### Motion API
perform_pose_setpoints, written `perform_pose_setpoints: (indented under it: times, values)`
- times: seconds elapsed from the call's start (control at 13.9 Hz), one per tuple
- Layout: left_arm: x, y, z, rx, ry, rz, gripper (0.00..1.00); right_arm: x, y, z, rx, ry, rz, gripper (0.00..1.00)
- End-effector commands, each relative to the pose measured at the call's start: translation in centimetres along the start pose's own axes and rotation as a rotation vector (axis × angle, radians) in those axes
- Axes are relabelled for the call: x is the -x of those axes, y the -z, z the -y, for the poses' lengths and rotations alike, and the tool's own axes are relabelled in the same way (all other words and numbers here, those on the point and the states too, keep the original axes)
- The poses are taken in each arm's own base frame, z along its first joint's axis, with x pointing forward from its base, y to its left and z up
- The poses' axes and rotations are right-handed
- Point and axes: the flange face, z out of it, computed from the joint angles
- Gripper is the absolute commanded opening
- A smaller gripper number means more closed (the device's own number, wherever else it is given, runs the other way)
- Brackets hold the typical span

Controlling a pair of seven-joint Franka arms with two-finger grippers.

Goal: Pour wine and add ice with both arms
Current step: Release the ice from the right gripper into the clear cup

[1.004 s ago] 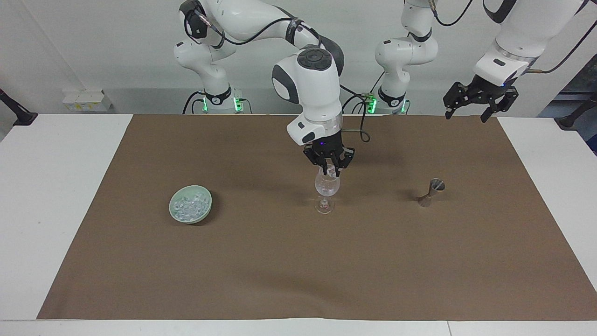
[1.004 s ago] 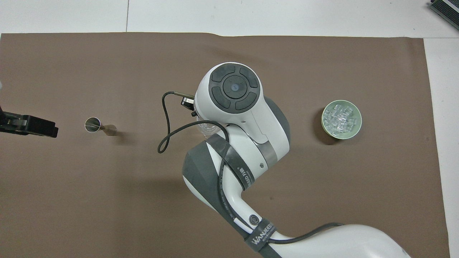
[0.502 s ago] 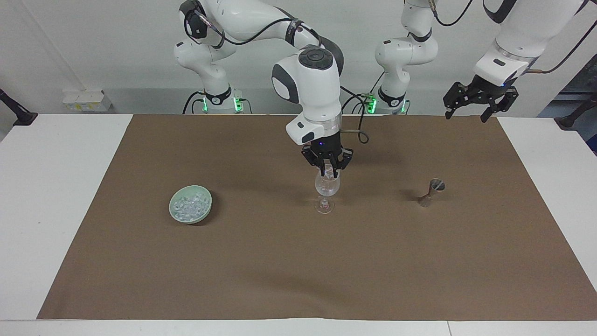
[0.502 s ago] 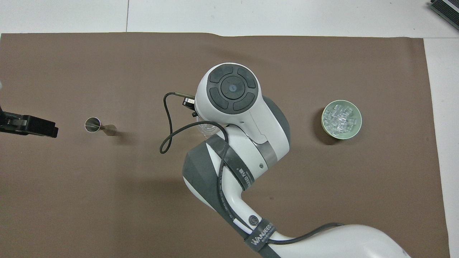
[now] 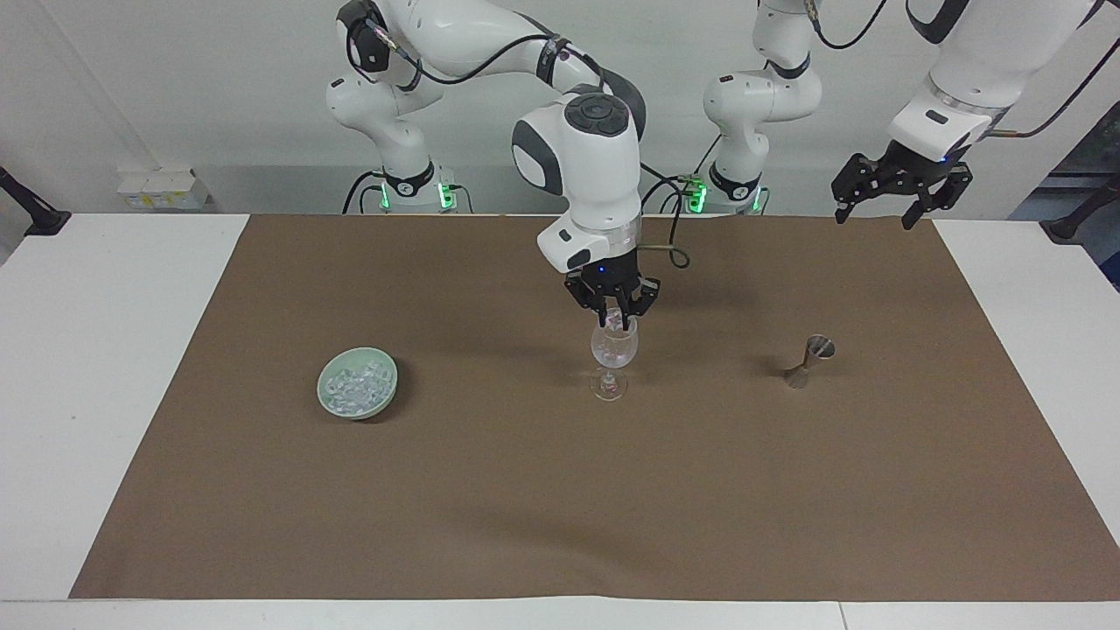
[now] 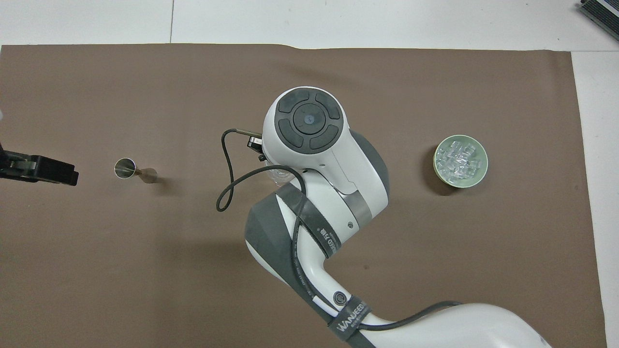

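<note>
**Inspector:** State your right gripper's position and condition.

**Robot:** My right gripper (image 5: 614,317) hangs directly over the mouth of the stemmed glass (image 5: 612,354), fingertips pointing down at the rim. The fingers are partly open. Whether a chunk of ice sits between them, I cannot tell.

**Inspector:** The glass?

**Robot:** Upright at the middle of the brown mat (image 5: 560,490). From overhead my own wrist covers nearly all of it.

**Inspector:** Where is the ice?

**Robot:** The ice (image 6: 460,160) lies heaped in the green bowl (image 6: 443,176), toward my right arm's end of the table, well apart from the glass.

**Inspector:** The other arm?

**Robot:** It waits. My left gripper (image 5: 894,194) is raised over the mat's corner at its own end, fingers spread. A metal measuring cup (image 5: 809,360) stands between that end and the glass.
</note>
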Motion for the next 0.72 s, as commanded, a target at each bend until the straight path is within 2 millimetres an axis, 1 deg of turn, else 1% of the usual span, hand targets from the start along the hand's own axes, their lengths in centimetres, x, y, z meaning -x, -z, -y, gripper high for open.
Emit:
perform_pose_setpoints:
  times: [0.0,0.14,0.22,0.29,0.36,0.43,0.65]
  values:
    - [0.68,0.43,0.24,-0.010,-0.009,0.004,1.00,0.24,-0.12,-0.12,0.018,0.002,-0.007,0.00]
    - [0.66,0.44,0.25,-0.010,-0.009,0.003,1.00,0.26,-0.15,-0.14,0.021,0.002,-0.005,0.06]
    - [0.68,0.43,0.25,-0.010,-0.009,0.004,1.00,0.15,-0.07,-0.19,0.020,0.001,-0.006,0.11]
    - [0.65,0.44,0.17,-0.010,-0.011,0.003,1.00,0.14,-0.07,-0.19,0.020,0.001,-0.007,0.22]
    - [0.67,0.42,0.17,-0.010,-0.011,0.004,1.00,0.15,-0.08,-0.21,0.022,0.001,-0.006,0.42]
    - [0.68,0.43,0.24,-0.010,-0.009,0.004,1.00,0.24,-0.05,-0.17,0.025,0.003,-0.006,0.43]
    - [0.68,0.43,0.25,-0.010,-0.009,0.004,1.00,0.29,-0.17,-0.32,0.039,0.005,-0.002,0.44]
